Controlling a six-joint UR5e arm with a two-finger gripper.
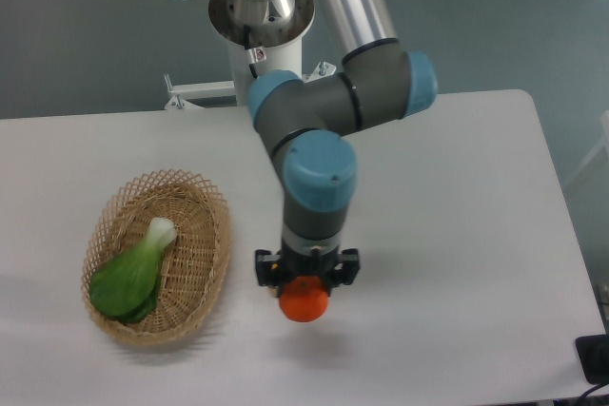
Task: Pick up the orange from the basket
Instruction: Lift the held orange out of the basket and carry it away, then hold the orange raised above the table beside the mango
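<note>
The orange (304, 303) is small, round and bright orange. It sits between the fingers of my gripper (304, 290), which is shut on it, over the white table to the right of the basket. The basket (205, 263) is an oval tan wicker one at the front left of the table. It holds a green leafy vegetable (131, 276) with a pale stem. The gripper's fingers are mostly hidden behind the wrist and the orange.
The white table (457, 216) ends at a rounded right edge. The arm's base (262, 16) stands at the back centre. A black object (595, 358) sits at the bottom right corner, off the table.
</note>
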